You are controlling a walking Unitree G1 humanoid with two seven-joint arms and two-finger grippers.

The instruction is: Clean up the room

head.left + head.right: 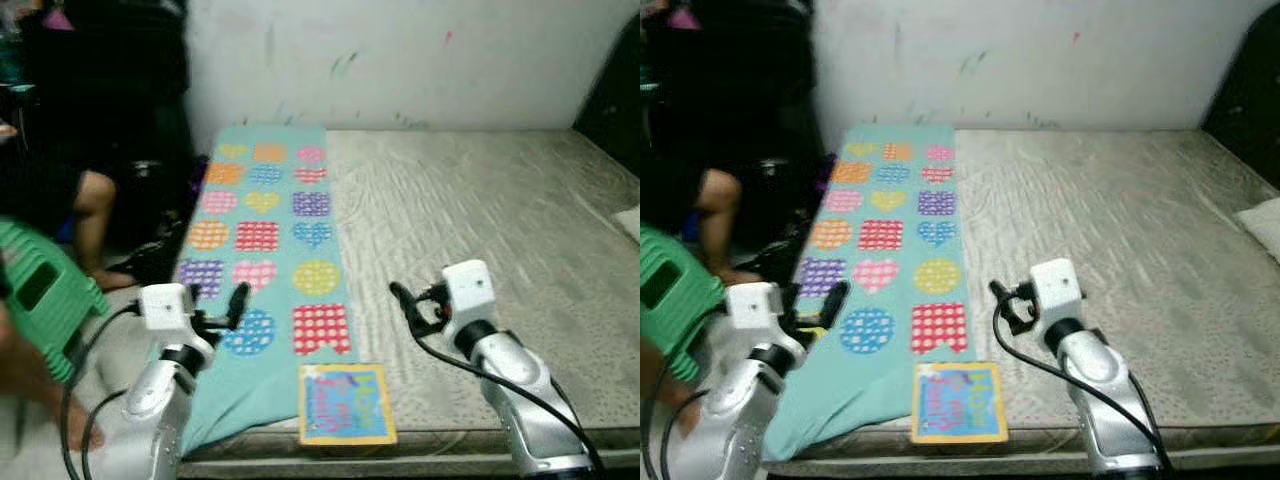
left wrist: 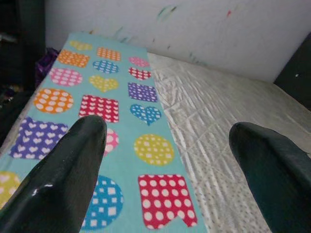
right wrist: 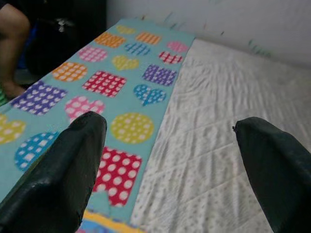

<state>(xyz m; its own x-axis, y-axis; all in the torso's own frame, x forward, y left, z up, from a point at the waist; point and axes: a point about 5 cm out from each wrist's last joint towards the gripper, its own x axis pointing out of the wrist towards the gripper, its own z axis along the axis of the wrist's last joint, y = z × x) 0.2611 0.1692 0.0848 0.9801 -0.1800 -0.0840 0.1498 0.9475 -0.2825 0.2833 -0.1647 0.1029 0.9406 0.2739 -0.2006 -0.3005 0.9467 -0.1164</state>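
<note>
Both grippers hang spread wide and empty above the near end of the bed.

My left gripper (image 1: 232, 305) hovers over the turquoise blanket (image 1: 262, 240) with its coloured dotted shapes, which lies along the bed's (image 1: 480, 220) left side. My right gripper (image 1: 405, 300) hovers over bare mattress just beside it. Between them, at the near edge, a colourful book (image 1: 346, 404) lies flat on the blanket's corner.

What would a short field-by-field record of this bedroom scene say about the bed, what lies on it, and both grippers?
surface: grey quilted mattress
cover: turquoise blanket with coloured dotted shapes, along the mattress's left side
item: colourful yellow-bordered book, flat at the near edge
left gripper: open, over the blanket
right gripper: open, over the mattress
beside bed: green plastic stool, a person's leg
</note>
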